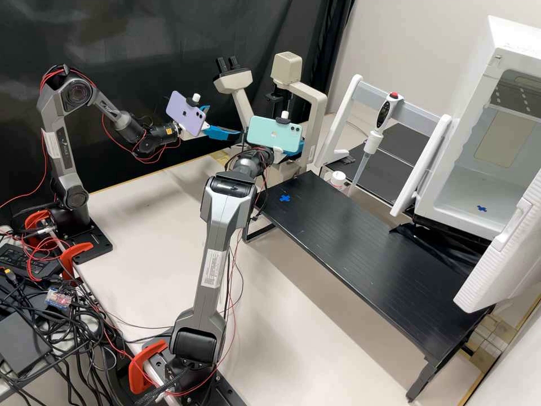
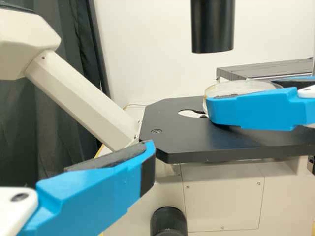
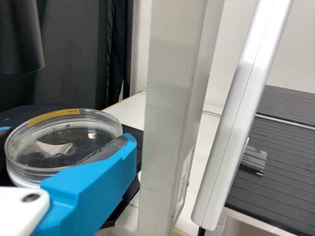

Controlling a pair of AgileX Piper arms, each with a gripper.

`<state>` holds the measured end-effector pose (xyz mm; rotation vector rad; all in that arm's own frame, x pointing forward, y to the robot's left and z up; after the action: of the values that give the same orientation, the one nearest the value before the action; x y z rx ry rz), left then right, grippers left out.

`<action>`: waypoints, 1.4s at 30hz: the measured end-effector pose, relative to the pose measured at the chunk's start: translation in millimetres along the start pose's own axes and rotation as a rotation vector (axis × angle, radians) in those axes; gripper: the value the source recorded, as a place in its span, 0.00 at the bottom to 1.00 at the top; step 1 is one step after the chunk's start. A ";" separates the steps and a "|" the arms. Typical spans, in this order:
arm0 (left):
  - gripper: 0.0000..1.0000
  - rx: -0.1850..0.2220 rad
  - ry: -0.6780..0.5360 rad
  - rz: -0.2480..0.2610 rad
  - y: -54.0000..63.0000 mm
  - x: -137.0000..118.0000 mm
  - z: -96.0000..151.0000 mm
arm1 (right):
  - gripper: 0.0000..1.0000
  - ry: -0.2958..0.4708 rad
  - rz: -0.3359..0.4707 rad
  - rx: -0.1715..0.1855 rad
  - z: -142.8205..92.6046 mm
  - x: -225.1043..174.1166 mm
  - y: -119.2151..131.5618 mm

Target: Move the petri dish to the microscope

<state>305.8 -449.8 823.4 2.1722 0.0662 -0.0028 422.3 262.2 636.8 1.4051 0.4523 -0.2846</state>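
A clear petri dish (image 3: 66, 140) is clamped in the right claw (image 1: 295, 152), over the microscope stage (image 2: 197, 142). The left claw (image 1: 224, 122), beside its edge, is spread apart.

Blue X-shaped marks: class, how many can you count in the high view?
2: one blue mark is on the black slatted platform, and another blue mark is inside the open white cabinet. More may be hidden.

All 3 views bright. High view: soft shadows on table (image 1: 141, 225), sheen on shelf (image 1: 349, 242). Right wrist view: glints on petri dish (image 3: 92, 132).
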 end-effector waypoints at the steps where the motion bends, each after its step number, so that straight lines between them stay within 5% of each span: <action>1: 1.00 0.000 0.000 0.000 0.0 0.0 0.0 | 0.00 0.002 -0.002 0.000 -0.1 0.0 -0.2; 17: 1.00 0.000 0.000 0.000 0.0 0.0 0.0 | 0.00 0.129 -0.045 -0.074 -16.4 -12.4 -9.7; 42: 1.00 0.000 0.000 0.000 0.0 0.0 0.0 | 0.00 0.072 -0.103 -0.015 -12.9 4.5 -1.3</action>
<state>305.8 -449.8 823.4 2.1722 0.0662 -0.0028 424.0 275.1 632.2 1.3831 0.5854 -0.3142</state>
